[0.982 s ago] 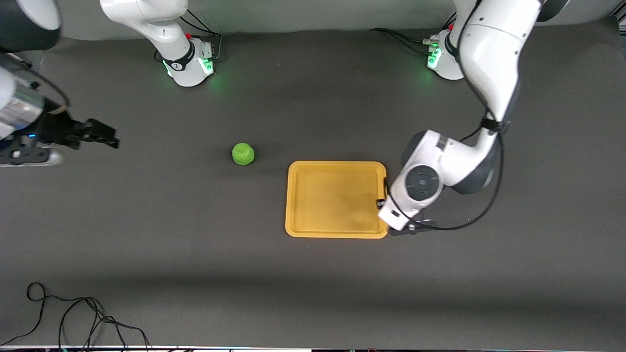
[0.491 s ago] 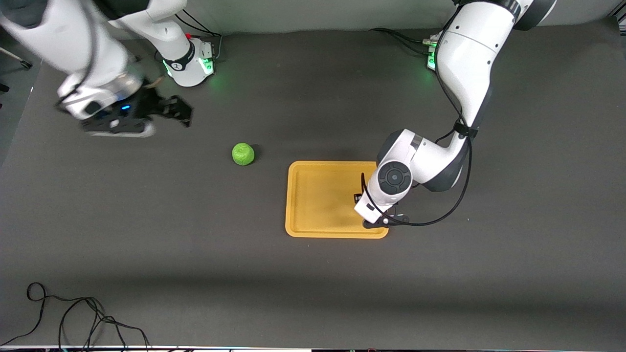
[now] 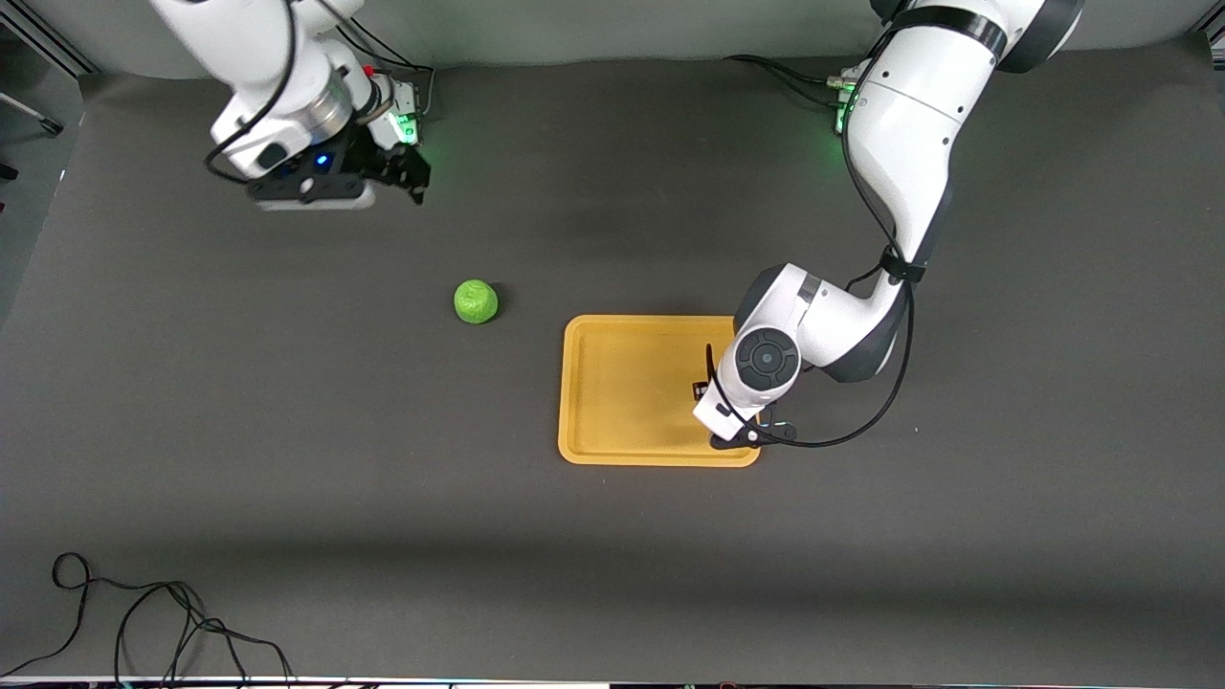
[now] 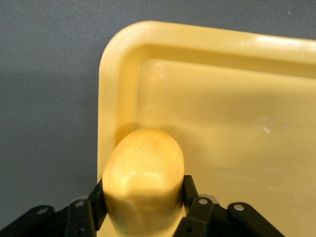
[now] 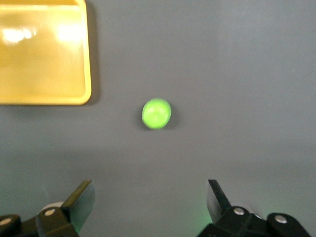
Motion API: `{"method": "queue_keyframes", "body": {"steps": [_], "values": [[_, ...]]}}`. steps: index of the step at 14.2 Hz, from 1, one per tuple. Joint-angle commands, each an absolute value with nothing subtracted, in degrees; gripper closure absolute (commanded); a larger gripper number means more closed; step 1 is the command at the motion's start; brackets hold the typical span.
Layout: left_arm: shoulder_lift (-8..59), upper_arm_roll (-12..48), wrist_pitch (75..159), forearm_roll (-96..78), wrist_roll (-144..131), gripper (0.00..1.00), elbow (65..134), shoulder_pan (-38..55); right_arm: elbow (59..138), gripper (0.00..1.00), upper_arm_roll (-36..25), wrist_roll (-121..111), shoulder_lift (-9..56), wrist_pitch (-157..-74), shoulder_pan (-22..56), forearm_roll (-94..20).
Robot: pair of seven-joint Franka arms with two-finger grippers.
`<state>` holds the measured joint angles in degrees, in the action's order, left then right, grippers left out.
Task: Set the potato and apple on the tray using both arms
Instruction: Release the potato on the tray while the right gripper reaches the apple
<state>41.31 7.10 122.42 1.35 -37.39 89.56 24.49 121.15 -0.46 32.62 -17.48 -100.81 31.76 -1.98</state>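
Observation:
The yellow-orange tray (image 3: 622, 383) lies mid-table. My left gripper (image 3: 745, 433) is shut on the potato (image 4: 143, 173) and holds it low over the tray's corner nearest the front camera, at the left arm's end. The left wrist view shows that corner (image 4: 237, 113) under the potato. The wrist hides the potato in the front view. The green apple (image 3: 476, 301) sits on the table beside the tray, toward the right arm's end. My right gripper (image 3: 412, 177) is open and empty, up over the table near its base. Its wrist view shows the apple (image 5: 157, 113) and the tray (image 5: 39, 54).
The table is covered in dark grey cloth. A loose black cable (image 3: 144, 622) lies at the corner nearest the front camera, at the right arm's end. Both arm bases (image 3: 378, 124) with cables stand along the table's back edge.
My right arm has swung in from the table's end to a spot near its base. My left gripper has carried the potato from over the tray's edge to over its corner.

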Motion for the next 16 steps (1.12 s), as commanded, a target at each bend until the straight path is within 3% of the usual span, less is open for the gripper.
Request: {"method": "queue_keyframes", "body": {"steps": [1, 4, 8, 16], "values": [[40.9, 6.2, 121.6, 0.7, -38.6, 0.0, 88.5, 25.5, 126.2, 0.0, -1.1, 35.2, -20.0, -104.1, 34.7, -1.7], [36.4, 6.0, 119.0, 0.5, -41.0, 0.0, 88.4, 24.3, 129.9, 0.0, -1.4, 35.2, -18.7, -109.1, 34.7, -1.4], [26.1, 5.9, 108.1, 0.4, -38.0, 0.0, 88.6, 15.4, 136.6, 0.0, -1.4, 35.2, -15.7, -119.8, 34.7, -1.4], [11.9, 5.3, 96.2, 6.9, -4.3, 0.0, 92.5, -4.1, 142.2, 0.0, -1.5, 35.2, -0.8, -140.4, 34.4, -1.4]]}}
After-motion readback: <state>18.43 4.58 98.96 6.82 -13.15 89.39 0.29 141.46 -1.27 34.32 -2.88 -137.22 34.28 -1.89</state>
